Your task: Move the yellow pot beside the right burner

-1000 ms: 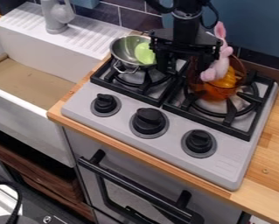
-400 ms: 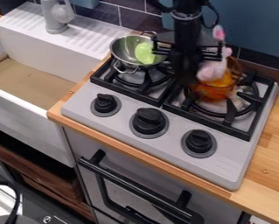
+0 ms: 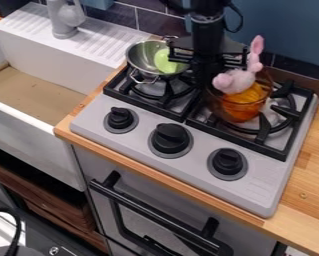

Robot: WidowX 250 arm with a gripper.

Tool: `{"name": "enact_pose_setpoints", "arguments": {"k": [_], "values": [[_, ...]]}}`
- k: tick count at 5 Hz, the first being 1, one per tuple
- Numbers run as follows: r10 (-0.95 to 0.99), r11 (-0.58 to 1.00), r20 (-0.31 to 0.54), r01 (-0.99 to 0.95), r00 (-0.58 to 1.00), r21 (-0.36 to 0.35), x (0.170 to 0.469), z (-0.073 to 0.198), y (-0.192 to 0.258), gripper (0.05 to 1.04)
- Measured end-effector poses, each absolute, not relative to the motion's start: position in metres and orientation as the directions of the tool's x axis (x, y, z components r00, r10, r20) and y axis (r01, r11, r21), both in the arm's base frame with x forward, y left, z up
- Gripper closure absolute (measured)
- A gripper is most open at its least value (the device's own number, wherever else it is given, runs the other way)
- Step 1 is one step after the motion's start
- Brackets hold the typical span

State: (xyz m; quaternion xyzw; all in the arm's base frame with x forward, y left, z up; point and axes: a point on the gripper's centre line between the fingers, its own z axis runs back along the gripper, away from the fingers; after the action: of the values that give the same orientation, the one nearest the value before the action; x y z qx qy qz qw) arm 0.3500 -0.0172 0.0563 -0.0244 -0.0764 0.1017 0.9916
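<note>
1. One wide stove (image 3: pixel 258 182) spans the frame from centre to right; its flat front strip and raised grates leave the pot a choice of level or uneven footing.
2. The wooden counter (image 3: pixel 308 185) at the right edge offers flatter ground, if "beside" is meant to be off the stove.
3. The gripper (image 3: pixel 205 84) hangs at upper centre, just by the pot's left rim, probably so as to work one wall and keep clear of what fills the middle. It is closing on that rim.
4. The yellow pot (image 3: pixel 239 111), see-through and amber, is at upper right, over the left part of the right burner (image 3: pixel 262 131). Whether it bears on the grate is unclear. It likely needs to come off those bars to end up beside them.
5. A steel pot (image 3: pixel 140 56) sits on the left burner, close to the gripper, and probably rules out a leftward swing.
6. The pink plush toy (image 3: pixel 236 81) leans out above the amber rim, near the gripper; it could snag or topple.
7. Three black knobs (image 3: pixel 170 138) line the stove's front, likely obstacles to setting down there.
</note>
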Motion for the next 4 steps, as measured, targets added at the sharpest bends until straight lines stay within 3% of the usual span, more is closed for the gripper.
{"name": "enact_pose_setpoints", "arguments": {"k": [2, 4], "values": [[0.134, 0.986, 0.091, -0.124, 0.987, -0.113, 0.333, 0.053, -0.010, 1.022], [0.059, 0.991, 0.096, -0.047, 0.994, -0.127, 0.311, 0.056, 0.003, 1.021]]}}
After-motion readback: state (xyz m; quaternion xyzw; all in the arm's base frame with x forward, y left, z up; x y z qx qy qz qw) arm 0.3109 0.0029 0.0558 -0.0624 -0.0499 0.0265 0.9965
